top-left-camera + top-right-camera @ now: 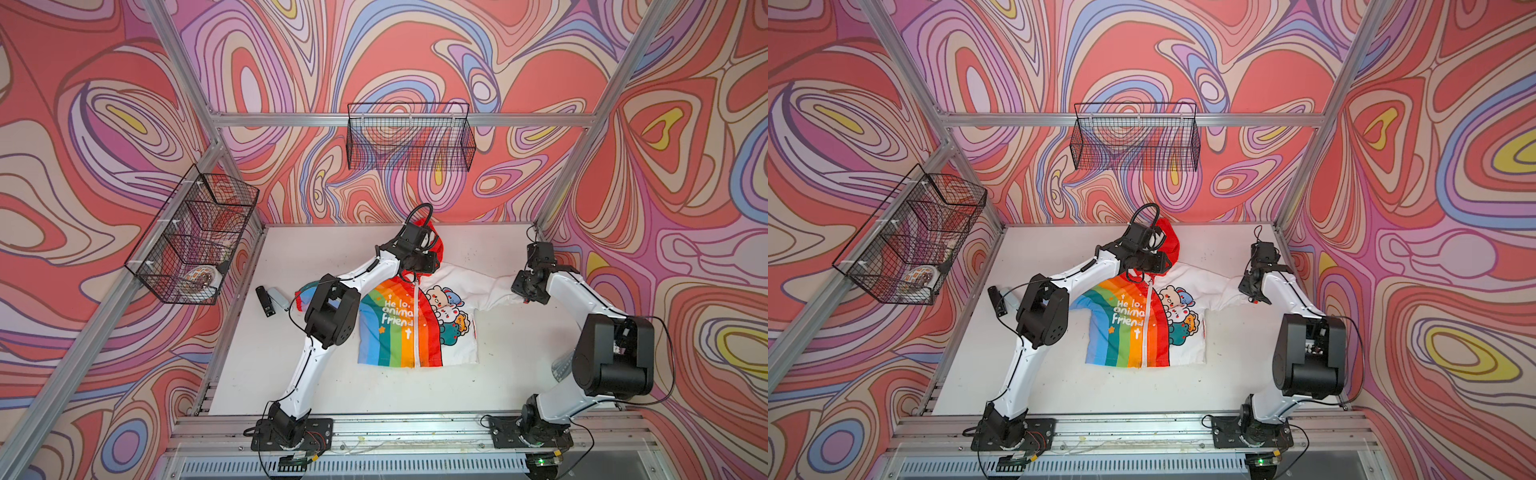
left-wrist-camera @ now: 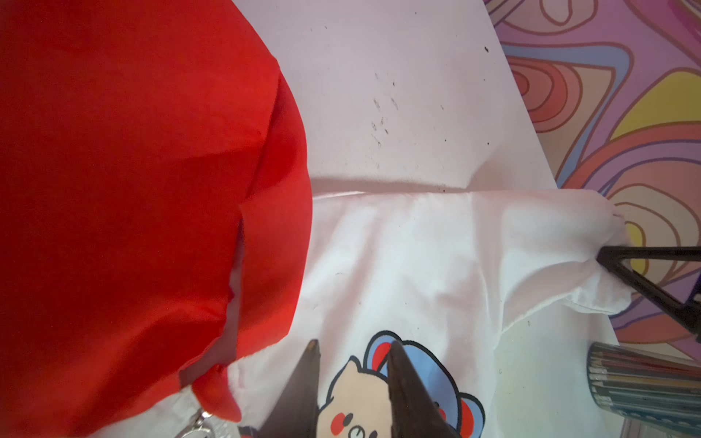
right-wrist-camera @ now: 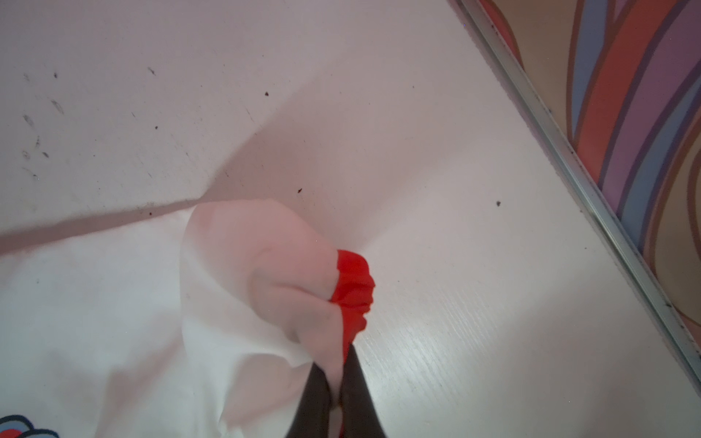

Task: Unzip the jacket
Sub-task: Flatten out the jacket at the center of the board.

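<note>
The jacket (image 1: 399, 328) (image 1: 1129, 328) lies flat on the white table, front up, with its red hood (image 1: 435, 243) (image 2: 132, 189) toward the back wall. Its white zipper (image 1: 415, 320) runs closed down the middle. My left gripper (image 1: 415, 272) (image 2: 353, 349) hovers at the collar. Its jaws stand a little apart over the cartoon print, with nothing between them. The metal zipper pull (image 2: 199, 423) lies beside the jaws, outside them. My right gripper (image 1: 524, 297) (image 3: 335, 360) is shut on the white sleeve (image 3: 265, 273) just behind its red cuff (image 3: 354, 284).
A black and a grey object (image 1: 270, 301) lie on the table to the left of the jacket. Wire baskets hang on the back wall (image 1: 409, 137) and the left wall (image 1: 195, 237). A ribbed cylinder (image 2: 641, 386) stands near the right arm.
</note>
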